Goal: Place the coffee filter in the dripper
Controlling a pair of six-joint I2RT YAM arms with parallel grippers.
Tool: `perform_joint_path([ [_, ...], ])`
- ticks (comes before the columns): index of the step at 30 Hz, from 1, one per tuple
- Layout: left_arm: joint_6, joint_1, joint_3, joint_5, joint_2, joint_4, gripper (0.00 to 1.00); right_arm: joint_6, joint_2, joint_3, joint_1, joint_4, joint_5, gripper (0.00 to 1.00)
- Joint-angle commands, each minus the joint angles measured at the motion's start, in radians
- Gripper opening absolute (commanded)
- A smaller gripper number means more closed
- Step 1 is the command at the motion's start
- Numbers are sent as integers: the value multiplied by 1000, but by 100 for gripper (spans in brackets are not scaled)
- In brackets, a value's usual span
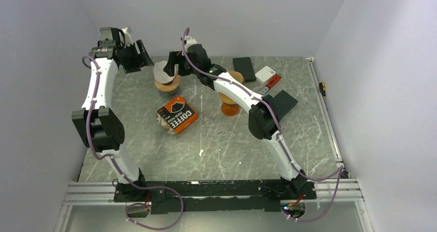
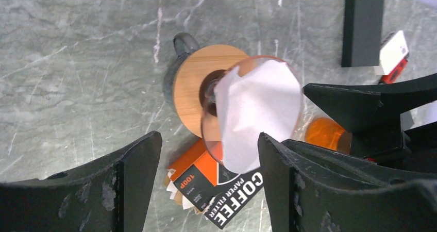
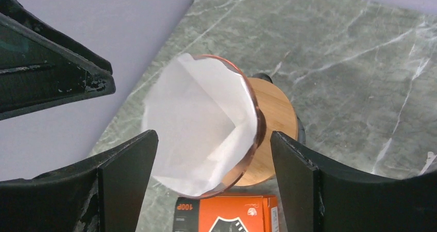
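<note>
- Right gripper point(image 3: 212, 137) is hanging with jaws apart, gripping nothing, just right of the dripper point(image 3: 275, 123).
- Left gripper point(image 2: 208, 139) is hovering on the dripper's left, spread slightly less (seemingly slightly farther off).
- Coffee filter point(image 3: 201, 123) is sitting inside the dripper between them, with one edge poking above the rim.

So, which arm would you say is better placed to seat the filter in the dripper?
Probably the right: the open right gripper hangs beside the dripper, with the filter centred between its fingers.
</note>
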Motion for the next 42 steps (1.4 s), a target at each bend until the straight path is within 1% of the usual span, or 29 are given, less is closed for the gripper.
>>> perform_joint_path([
  [1,-12,1,44,56,-50,28,73,5,-93,5,-7,29,-19,86],
  [5,-11,0,51,96,-59,37,71,4,-114,-2,-8,27,-25,88],
  [8,-28,-12,41,149,-77,72,64,-3,-141,-20,-9,27,-23,88],
  [11,-30,-48,49,155,-76,80,57,-4,-185,-63,-15,37,-31,87],
  [15,-10,-107,94,86,-31,39,51,1,-286,-167,-27,71,-39,86],
  [17,-6,-120,116,66,-2,22,47,1,-343,-222,-32,86,-37,86],
  [18,-5,-120,123,59,12,17,45,-2,-373,-246,-35,91,-35,86],
  [20,0,-156,137,28,37,4,40,-7,-433,-293,-42,99,-23,86],
  [22,11,-178,150,-33,60,-11,39,-13,-503,-344,-47,117,-16,86],
  [26,29,-207,172,-146,99,-44,37,-21,-584,-415,-64,126,-8,86],
  [32,47,-226,155,-186,125,-47,32,-20,-638,-469,-90,127,-14,86],
  [38,79,-261,174,-299,170,-80,31,-13,-651,-495,-104,131,-23,87],
  [42,93,-278,184,-341,190,-97,30,-8,-660,-510,-113,132,-28,87],
])
